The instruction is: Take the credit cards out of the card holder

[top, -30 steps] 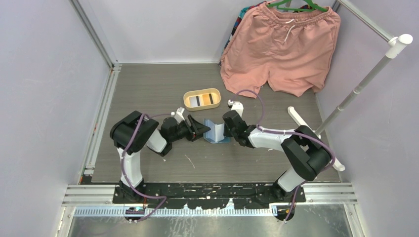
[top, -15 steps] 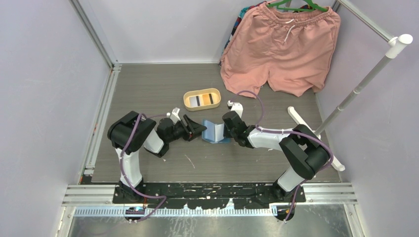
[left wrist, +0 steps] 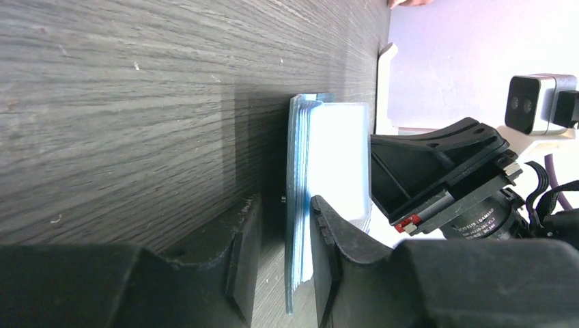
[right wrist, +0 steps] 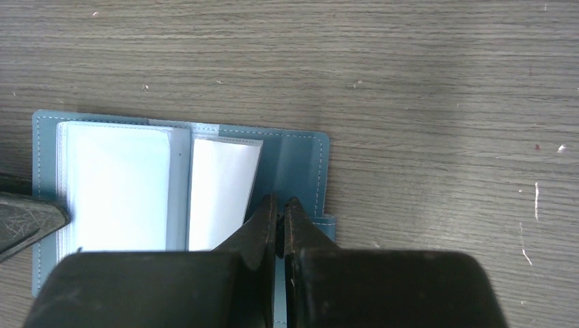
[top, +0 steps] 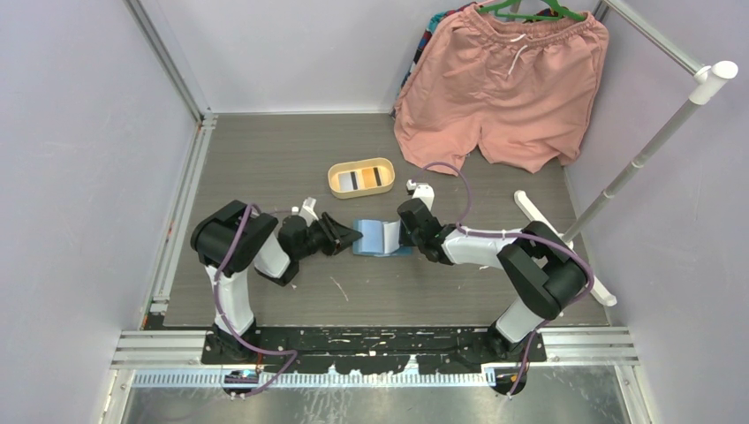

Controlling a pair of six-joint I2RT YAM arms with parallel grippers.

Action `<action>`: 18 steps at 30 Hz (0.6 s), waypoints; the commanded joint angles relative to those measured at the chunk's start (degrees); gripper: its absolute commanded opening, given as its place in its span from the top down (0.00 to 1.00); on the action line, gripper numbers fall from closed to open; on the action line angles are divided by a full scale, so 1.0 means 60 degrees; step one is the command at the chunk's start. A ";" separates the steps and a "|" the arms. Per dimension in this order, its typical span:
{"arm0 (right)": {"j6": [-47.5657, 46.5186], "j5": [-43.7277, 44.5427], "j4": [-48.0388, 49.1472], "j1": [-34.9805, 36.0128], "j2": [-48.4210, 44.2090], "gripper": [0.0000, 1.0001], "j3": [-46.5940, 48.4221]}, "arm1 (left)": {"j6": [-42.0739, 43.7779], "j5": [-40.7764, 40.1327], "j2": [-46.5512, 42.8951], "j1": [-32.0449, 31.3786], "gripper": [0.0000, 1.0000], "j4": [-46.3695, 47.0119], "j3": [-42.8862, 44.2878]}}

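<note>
The teal-blue card holder (top: 374, 238) lies opened out on the table between my two grippers. In the right wrist view its lighter inside (right wrist: 293, 160) shows whitish credit cards or sleeves (right wrist: 113, 184), and another white one (right wrist: 222, 188) stands out of the right half. My left gripper (top: 350, 237) straddles the holder's left flap (left wrist: 297, 225). Its jaws are narrowly open (left wrist: 285, 205), with one finger (left wrist: 328, 253) against the pages and a gap on the other side. My right gripper (top: 408, 233) is shut (right wrist: 277, 203) on the holder's right cover.
A yellow oval tray (top: 334, 179) holding a few cards stands just behind the holder. Pink shorts (top: 503, 88) hang at the back right. A white pole (top: 645, 150) and its foot (top: 533, 210) stand on the right.
The holder has gone from a raised V to lying spread flat, and its left flap has swung out leftward. My left gripper has drawn back to the left and its jaws have narrowed. The right gripper has barely moved.
</note>
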 commanded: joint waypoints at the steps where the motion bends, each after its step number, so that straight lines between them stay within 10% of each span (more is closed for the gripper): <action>1: 0.0106 -0.0044 0.0221 -0.0067 0.0158 0.99 -0.0009 | 0.0163 -0.0266 -0.0083 0.0076 0.68 0.0334 -0.0111; 18: 0.0121 -0.0229 0.0295 -0.0062 0.0492 0.99 0.0107 | 0.0054 0.0064 -0.0049 0.0496 0.69 0.0696 -0.0234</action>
